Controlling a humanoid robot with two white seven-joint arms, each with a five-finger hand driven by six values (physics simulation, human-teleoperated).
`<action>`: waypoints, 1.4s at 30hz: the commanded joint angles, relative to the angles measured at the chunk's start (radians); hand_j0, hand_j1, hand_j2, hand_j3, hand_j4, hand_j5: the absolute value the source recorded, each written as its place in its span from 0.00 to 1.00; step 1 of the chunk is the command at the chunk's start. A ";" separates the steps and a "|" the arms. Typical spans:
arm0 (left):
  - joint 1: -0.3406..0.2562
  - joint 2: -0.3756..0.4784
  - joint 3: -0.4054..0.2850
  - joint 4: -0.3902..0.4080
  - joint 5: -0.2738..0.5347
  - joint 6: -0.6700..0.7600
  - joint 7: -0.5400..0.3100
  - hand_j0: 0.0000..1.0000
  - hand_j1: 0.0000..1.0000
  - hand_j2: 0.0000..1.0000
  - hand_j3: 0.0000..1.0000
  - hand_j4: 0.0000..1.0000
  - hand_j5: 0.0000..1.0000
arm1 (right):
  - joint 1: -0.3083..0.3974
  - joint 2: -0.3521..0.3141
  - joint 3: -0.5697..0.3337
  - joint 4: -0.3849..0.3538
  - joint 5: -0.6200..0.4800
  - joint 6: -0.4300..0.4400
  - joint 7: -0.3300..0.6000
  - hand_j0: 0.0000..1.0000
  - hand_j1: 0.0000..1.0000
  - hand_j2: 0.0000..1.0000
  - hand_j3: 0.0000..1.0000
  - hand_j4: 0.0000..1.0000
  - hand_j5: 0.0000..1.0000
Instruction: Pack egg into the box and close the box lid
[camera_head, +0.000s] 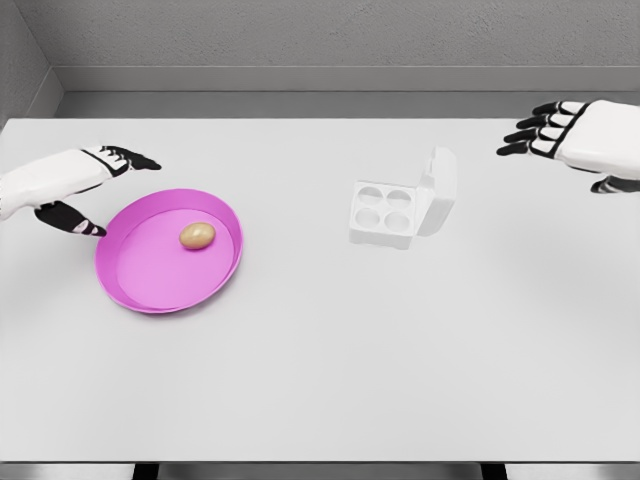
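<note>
**Nothing packed yet: egg on the plate, box open and waiting**

The near stretch of the white bench (320, 380) in front of me carries nothing I need, so everything that matters sits further out.

On the left, at middle depth, is the pink plate (135, 285), and the egg (197, 235) lies on it, toward its far right side. It rests on its side and nothing is touching it. My left hand (90, 185) sits just off the plate's far left rim, fingers loosely spread and empty, thumb hanging down near the rim. It is close to the plate but well short of the egg.

To the right of the plate, well apart from it, is the white egg box (385, 212). All four of its cups are bare, and the lid (440, 190) stands up on the right side, tilted back on its hinge. So the box is ready to receive, and nothing needs opening first.

Furthest out, at the far right, my right hand (560, 130) hovers above the bench with fingers stretched out straight and nothing in them, clear of the box and its lid.

As I judge it, no part of the task is done. I have yet to grasp the egg, carry it rightward across the gap, and settle it into one of the cups. After that the lid has to be swung leftward and down over the cups. My left hand looks best placed for the egg, my right for the lid.
</note>
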 joint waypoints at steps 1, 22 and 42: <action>-0.002 -0.016 -0.006 0.034 0.004 0.001 -0.033 1.00 1.00 1.00 1.00 1.00 1.00 | 0.000 0.004 0.004 -0.001 -0.002 0.003 0.000 1.00 1.00 1.00 1.00 1.00 1.00; -0.167 -0.039 -0.306 0.018 -0.025 0.001 -0.046 1.00 1.00 1.00 1.00 1.00 1.00 | 0.009 0.121 0.098 0.229 0.106 0.003 0.000 1.00 1.00 1.00 1.00 1.00 1.00; -0.190 -0.127 -0.306 0.069 -0.056 0.001 -0.051 0.87 0.87 0.87 0.87 0.87 0.87 | -0.031 0.138 0.191 0.237 0.158 0.003 0.000 1.00 1.00 1.00 1.00 1.00 1.00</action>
